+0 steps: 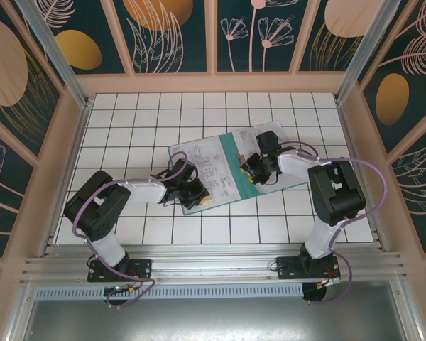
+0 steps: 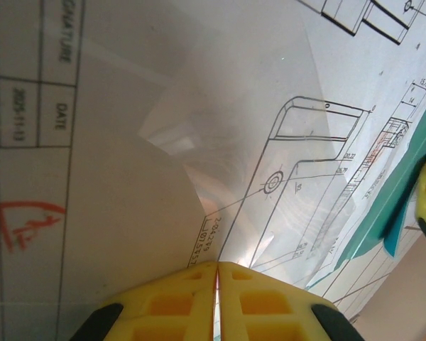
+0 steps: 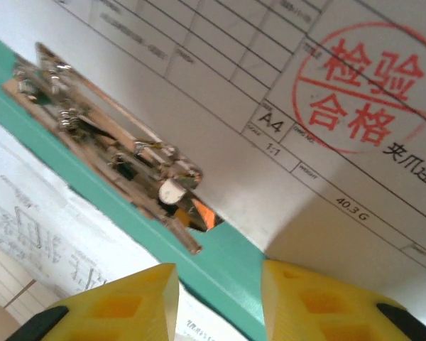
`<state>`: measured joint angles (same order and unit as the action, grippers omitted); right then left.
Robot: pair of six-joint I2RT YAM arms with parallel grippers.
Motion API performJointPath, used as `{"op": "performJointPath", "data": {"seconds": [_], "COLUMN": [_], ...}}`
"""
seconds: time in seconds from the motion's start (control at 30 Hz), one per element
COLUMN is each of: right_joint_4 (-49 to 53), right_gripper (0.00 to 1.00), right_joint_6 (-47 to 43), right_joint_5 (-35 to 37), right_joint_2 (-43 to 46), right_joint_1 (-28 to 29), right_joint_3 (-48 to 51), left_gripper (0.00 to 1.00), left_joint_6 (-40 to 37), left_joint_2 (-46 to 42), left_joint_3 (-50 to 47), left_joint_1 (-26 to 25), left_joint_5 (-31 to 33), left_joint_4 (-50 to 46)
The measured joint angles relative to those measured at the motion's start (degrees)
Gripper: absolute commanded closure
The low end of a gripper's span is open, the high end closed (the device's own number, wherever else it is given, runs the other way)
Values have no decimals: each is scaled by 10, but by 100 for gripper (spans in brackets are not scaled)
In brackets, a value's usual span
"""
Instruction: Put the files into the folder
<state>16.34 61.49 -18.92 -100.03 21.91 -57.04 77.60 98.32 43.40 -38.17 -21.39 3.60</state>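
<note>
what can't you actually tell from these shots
- Top view: the print on the files is too small to read.
- Left wrist view: the left gripper has its jaws shut, but their own tips hide whether a sheet is pinched.
- Right wrist view: the folder runs off the frame edges, and the print beside the red stamp is cut by the right edge.
</note>
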Motion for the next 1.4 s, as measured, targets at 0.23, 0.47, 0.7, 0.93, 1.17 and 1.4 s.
{"op": "performJointPath", "data": {"seconds": [0.23, 0.47, 0.7, 0.93, 1.17, 1.4], "right_joint_4": [-24, -109, -134, -175, -200, -204], "right_gripper": [49, 52, 51, 50, 50, 50], "right_joint_6": [-8, -39, -71, -76, -76, -83], "right_joint_5": [-5, -50, -94, -117, -125, -125], "right_joint_2": [95, 150, 150, 131, 88, 50], "right_joint_1": [0, -4, 19, 62, 63, 71], "right_joint_3": [7, 92, 141, 144, 146, 143], "left_gripper": [89, 85, 67, 47, 36, 26], "left_joint_6": [-26, -67, -104, -138, -210, -266], "left_joint_2": [-17, -37, -43, -83, -89, -89], "left_joint_3": [1, 3, 47, 74, 80, 79], "left_joint_1": [10, 65, 74, 95, 188, 223], "left_joint_5": [18, 40, 32, 33, 45, 54], "left_joint_4": [-45, -94, -124, -174, -239, -280]}}
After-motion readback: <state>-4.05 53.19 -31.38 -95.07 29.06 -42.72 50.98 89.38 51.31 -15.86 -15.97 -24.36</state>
